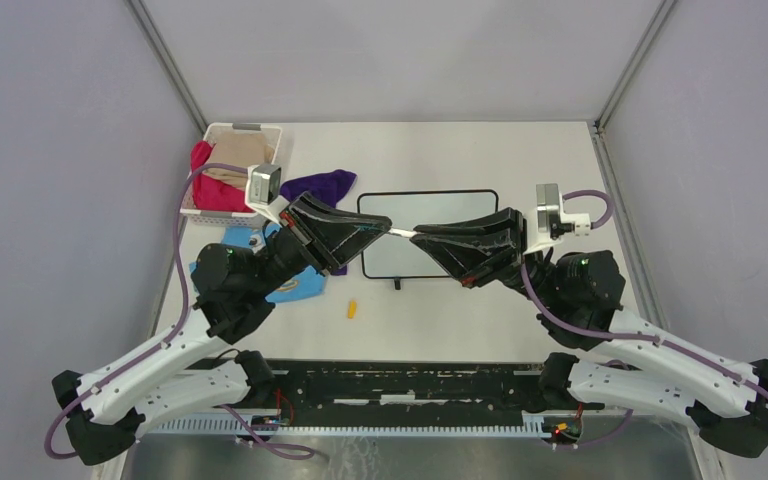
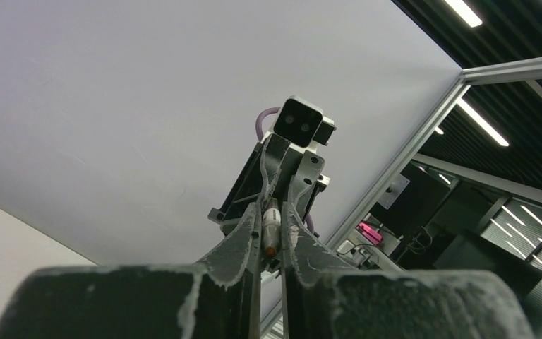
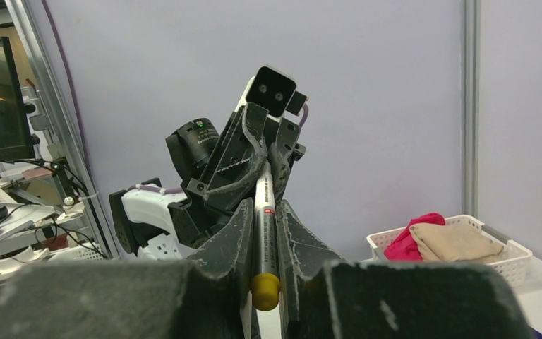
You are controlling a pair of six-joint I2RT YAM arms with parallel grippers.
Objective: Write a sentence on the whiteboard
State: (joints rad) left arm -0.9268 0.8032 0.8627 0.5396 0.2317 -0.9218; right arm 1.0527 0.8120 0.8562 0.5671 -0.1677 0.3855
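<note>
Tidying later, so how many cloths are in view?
4: a pink cloth and a beige cloth in the basket, a purple cloth beside it, a blue cloth under the left arm. More may be hidden.

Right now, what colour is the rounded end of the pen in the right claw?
Yellow; the marker shows it best in the right wrist view.
</note>
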